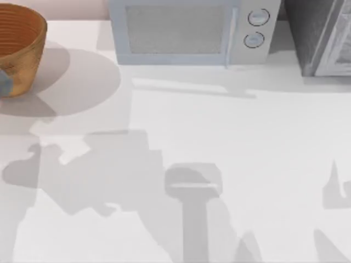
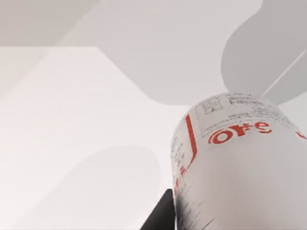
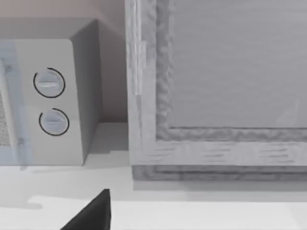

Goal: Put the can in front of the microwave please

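Can (image 2: 240,167) sits close against the left wrist camera, its white label with red lettering looming large and a dark sliver of the left gripper's finger (image 2: 160,215) showing at its side; from that closeness I judge the left claw is pinching the can and carrying it above the table (image 1: 219,137), though the fingers' actual closure cannot be told from these views. Beyond the claw, white tabletop and soft shadows lie below the can. In the top view the microwave (image 1: 189,33) stands at the far edge, with open table just before its door, the basket (image 1: 19,46) off to the left and a darker grey appliance (image 1: 321,35) to the right. The step in hand looks like transport, the can lifted and not yet placed. The next move calls for travelling toward the microwave's door, lowering the can upright onto the bare table just short of it, then releasing. The right gripper (image 3: 91,213) hangs near the grey appliance, idle.
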